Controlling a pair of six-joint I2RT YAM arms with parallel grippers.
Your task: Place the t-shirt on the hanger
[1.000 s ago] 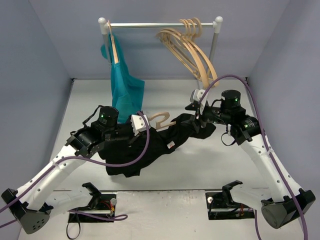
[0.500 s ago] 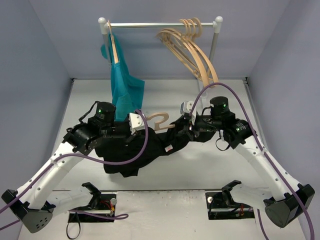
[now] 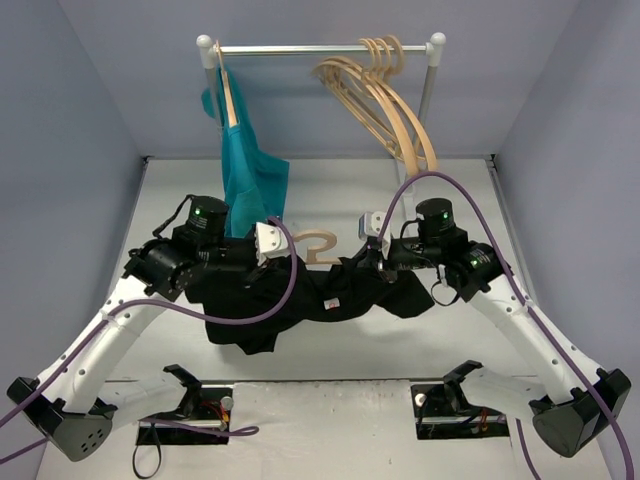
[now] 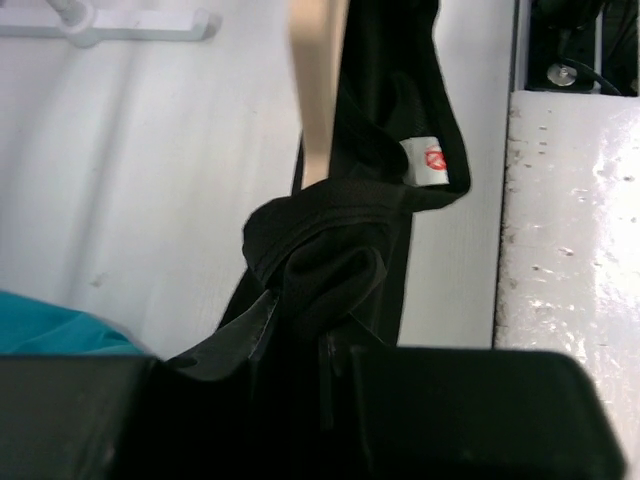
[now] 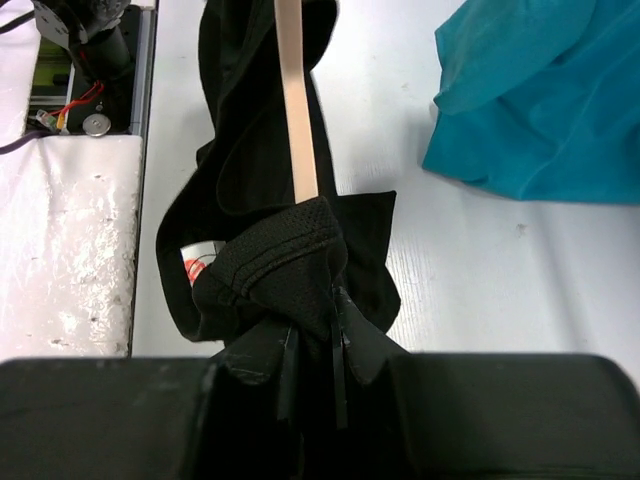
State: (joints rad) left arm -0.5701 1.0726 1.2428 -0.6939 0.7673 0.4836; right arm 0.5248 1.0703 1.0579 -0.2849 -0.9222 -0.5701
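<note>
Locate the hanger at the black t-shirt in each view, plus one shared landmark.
Top external: the hanger, hook showing at centre, just above the t-shirt.
Left wrist: blurred pale strip, upper centre.
Right wrist: pale strip, top centre, entering the cloth.
Shared landmark: the teal garment.

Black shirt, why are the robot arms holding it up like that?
They are putting the shirt on a hanger. The left hand and right hand each pinch a bunch of cloth at one end, with the shirt stretched between them. The hanger sits partly inside it, with its hook sticking out on top.
</note>
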